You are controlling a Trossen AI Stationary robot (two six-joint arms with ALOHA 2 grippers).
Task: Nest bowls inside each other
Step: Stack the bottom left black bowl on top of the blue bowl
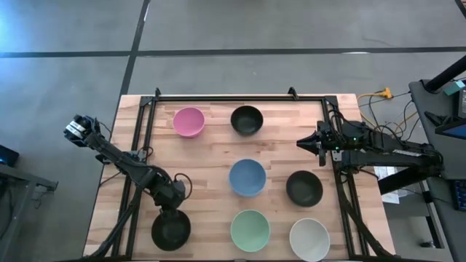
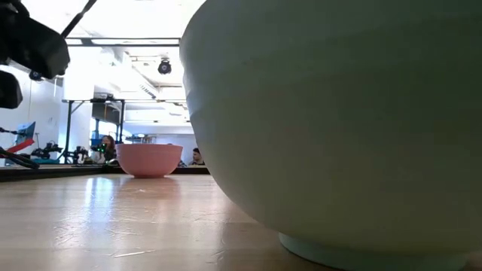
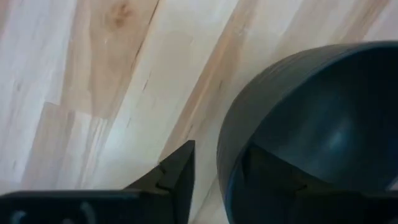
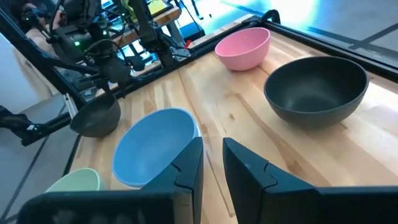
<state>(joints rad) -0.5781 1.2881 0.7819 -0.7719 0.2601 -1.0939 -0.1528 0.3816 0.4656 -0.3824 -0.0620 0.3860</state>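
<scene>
Seven bowls point(image 1: 247, 177), left fingers point(image 3: 180, 171) astride one.

Seven bowls point(image 1: 247, 177) spread apart on table point(image 1: 211, 156)

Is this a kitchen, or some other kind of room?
Probably a robot lab or workshop, not a kitchen: the bowls, like the pink bowl, sit on a wooden table with robot arms, bundled cables beside it, and a bare concrete floor.

Both arms are dark, near-black jointed links with thin black cables along them. The left gripper point(image 3: 211, 180) ends in flat, matte black, angular fingers with stepped inner edges. The right gripper point(image 4: 212, 167) has matching black wedge-shaped fingers; small green lights glow on its wrist.
</scene>
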